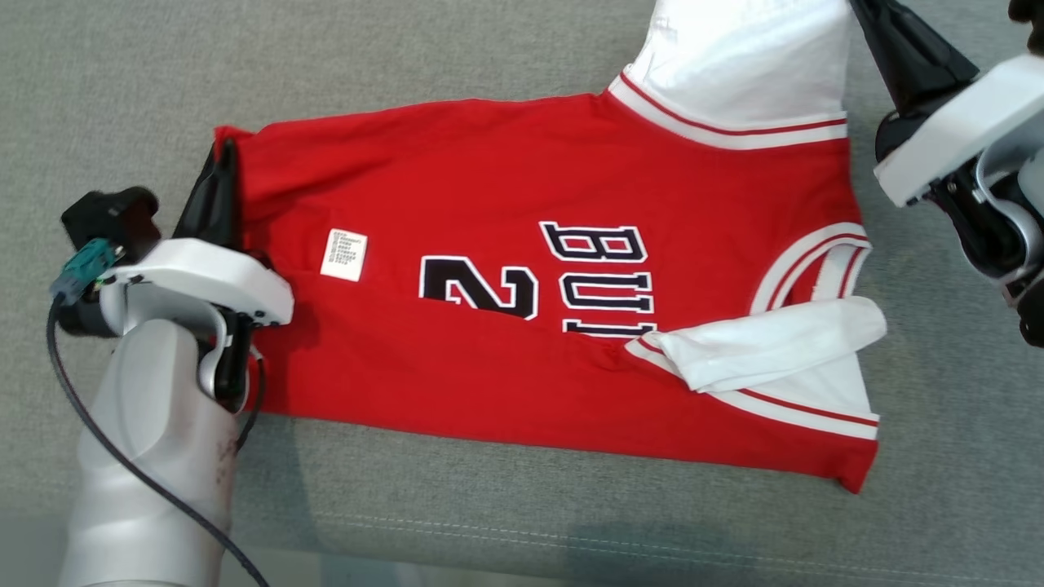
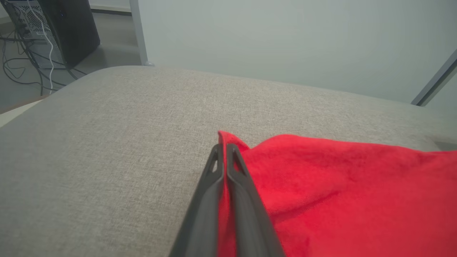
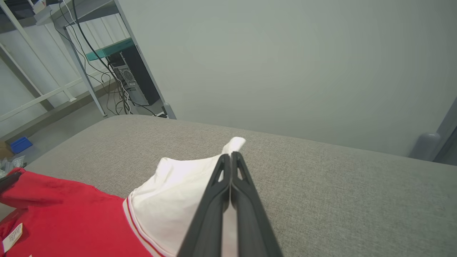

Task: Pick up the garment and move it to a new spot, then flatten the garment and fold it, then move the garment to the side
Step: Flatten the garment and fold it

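Grey cushion (image 1: 489, 57) spans the scene. Red jersey (image 1: 489, 383) lies mid-cushion, hem to the left and white sleeves to the right, with its near part folded over the print. Far sleeve (image 1: 734, 65) is lifted; near sleeve (image 1: 775, 342) lies over the red. Left gripper (image 2: 224, 147) is at the far-left hem corner, fingers pressed together on red cloth. Right gripper (image 3: 231, 155) is at far right, fingers pinched on the far sleeve. White tag (image 1: 343, 254) sits on the red, near the left gripper.
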Tool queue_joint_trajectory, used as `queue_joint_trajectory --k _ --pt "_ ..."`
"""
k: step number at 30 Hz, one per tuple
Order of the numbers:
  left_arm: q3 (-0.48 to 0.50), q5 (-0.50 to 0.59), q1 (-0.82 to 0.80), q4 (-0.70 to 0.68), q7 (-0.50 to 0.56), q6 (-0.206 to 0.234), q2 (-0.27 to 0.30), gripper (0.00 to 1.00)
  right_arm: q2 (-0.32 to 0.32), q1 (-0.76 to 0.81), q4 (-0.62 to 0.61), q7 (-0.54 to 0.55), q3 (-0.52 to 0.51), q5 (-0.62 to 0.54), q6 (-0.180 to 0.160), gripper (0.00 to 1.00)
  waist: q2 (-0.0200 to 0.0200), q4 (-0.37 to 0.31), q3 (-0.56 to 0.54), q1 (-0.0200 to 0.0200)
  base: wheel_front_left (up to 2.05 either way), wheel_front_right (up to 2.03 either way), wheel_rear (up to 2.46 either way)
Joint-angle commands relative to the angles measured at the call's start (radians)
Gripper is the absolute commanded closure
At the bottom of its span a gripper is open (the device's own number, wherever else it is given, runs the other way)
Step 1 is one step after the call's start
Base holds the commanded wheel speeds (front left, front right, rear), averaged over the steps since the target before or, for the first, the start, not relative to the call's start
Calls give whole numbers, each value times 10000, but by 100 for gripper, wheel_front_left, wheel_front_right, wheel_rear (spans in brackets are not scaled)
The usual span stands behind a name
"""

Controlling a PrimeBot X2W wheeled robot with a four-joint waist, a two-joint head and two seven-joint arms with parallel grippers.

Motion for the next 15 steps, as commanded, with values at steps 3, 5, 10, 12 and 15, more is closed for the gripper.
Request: queue_joint_trajectory --k 3,5,10,12,15 --pt "564 -47 388 125 -47 -70 734 100 -479 867 -861 -205 99 347 -27 100 -1 -473 -485 0 0 0 0" --pt "650 -46 558 288 -47 -70 887 100 -717 1114 -1168 -224 317 194 -27 100 -1 -622 -662 0 0 0 0" --pt "574 -125 886 683 -47 -71 1177 100 -940 1824 -1914 -235 710 364 -27 100 -1 -876 -990 0 0 0 0" --pt "550 -271 1025 849 -47 -71 1351 100 -1044 2205 -2244 -237 784 572 -27 100 -1 -966 -1150 0 0 0 0" --pt "302 -344 1303 1146 -47 -71 1546 100 -1172 2821 -2632 -238 887 899 -27 100 -1 -1069 -1397 0 0 0 0"
